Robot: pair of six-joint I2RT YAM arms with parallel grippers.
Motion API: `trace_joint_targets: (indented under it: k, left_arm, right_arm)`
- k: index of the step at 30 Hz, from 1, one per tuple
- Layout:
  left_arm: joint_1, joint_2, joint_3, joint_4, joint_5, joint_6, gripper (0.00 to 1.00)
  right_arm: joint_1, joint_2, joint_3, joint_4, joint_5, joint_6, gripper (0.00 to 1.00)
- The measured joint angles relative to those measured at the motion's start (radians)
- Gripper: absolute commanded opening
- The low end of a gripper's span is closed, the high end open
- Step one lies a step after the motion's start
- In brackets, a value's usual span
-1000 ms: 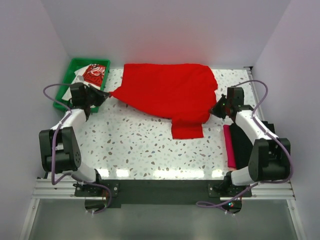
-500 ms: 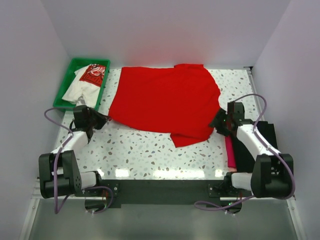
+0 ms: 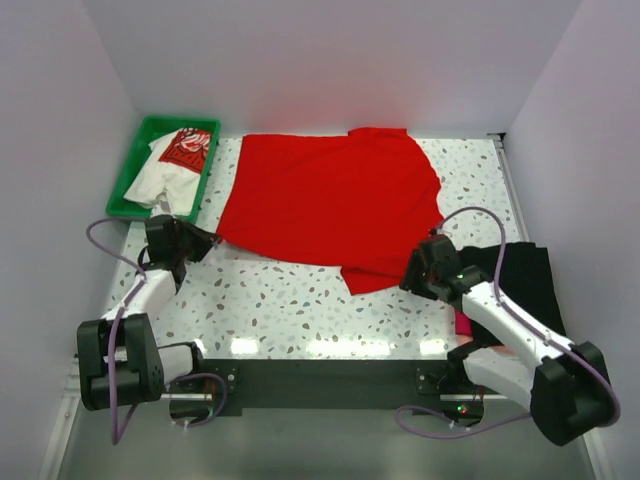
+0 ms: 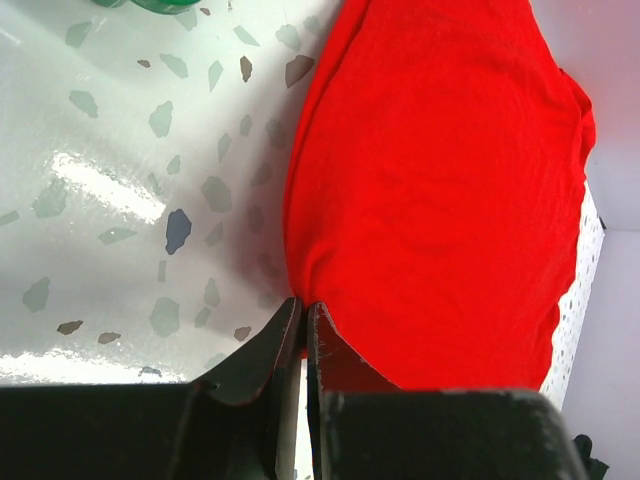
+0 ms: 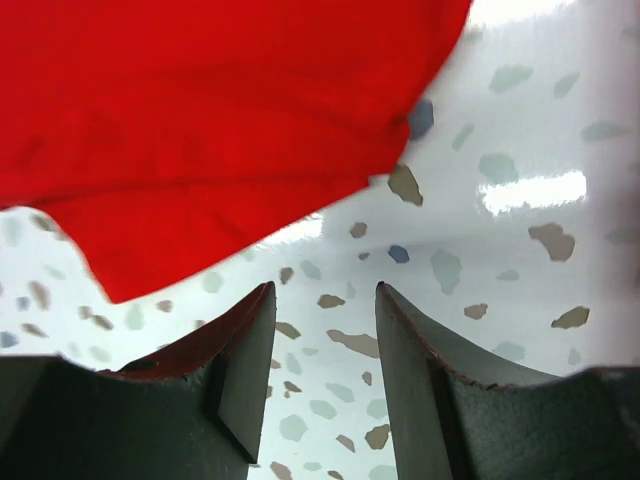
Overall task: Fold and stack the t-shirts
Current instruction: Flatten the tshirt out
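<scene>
The bright red t-shirt [image 3: 330, 205] lies spread flat on the speckled table; it fills the middle and right of the left wrist view [image 4: 440, 180] and the top of the right wrist view [image 5: 200, 120]. My left gripper [image 3: 212, 239] is shut on the shirt's near left corner [image 4: 303, 305]. My right gripper [image 3: 410, 280] is open and empty just off the shirt's near right edge [image 5: 325, 290]. A white t-shirt with a red print [image 3: 175, 165] lies in the green tray. Folded black [image 3: 515, 285] and magenta [image 3: 462, 322] shirts lie at the right, partly hidden by my right arm.
The green tray [image 3: 135, 165] stands at the back left, by the left wall. White walls close in the table at the back and both sides. Bare speckled table [image 3: 290, 305] runs along the near edge between the arms.
The red shirt was pulled toward the near edge and laid flat. My right gripper let go of it and moved left and nearer. The left gripper keeps its hold.
</scene>
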Motion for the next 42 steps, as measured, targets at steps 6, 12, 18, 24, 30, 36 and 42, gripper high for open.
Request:
trace_joint_targets:
  k: [6,12,18,24,30,36,42]
  left_arm:
    - [0.000,-0.013,-0.008,0.008,0.006,0.005,0.11]
    - [0.000,-0.013,-0.027,0.011,0.011,0.007,0.11]
    - [0.000,-0.010,-0.032,0.014,0.017,0.007,0.10]
    - [0.000,0.000,-0.032,0.020,0.026,0.007,0.10]
    - [0.000,0.010,-0.032,0.027,0.033,0.007,0.09]
    - [0.000,0.011,-0.032,0.028,0.034,0.007,0.09]
    - [0.000,0.011,-0.032,0.028,0.034,0.007,0.09]
  right_arm:
    - [0.128,0.171,-0.010,0.026,0.122,0.060,0.50]
    - [0.151,0.249,0.021,0.076,0.212,0.090,0.51]
    - [0.159,0.222,0.019,0.097,0.241,0.116,0.51]
    - [0.163,0.212,0.021,0.106,0.259,0.127,0.50]
    - [0.173,0.298,0.042,0.114,0.265,0.130,0.49]
    - [0.188,0.324,0.055,0.124,0.291,0.132,0.30]
    - [0.202,0.312,0.054,0.111,0.292,0.140,0.00]
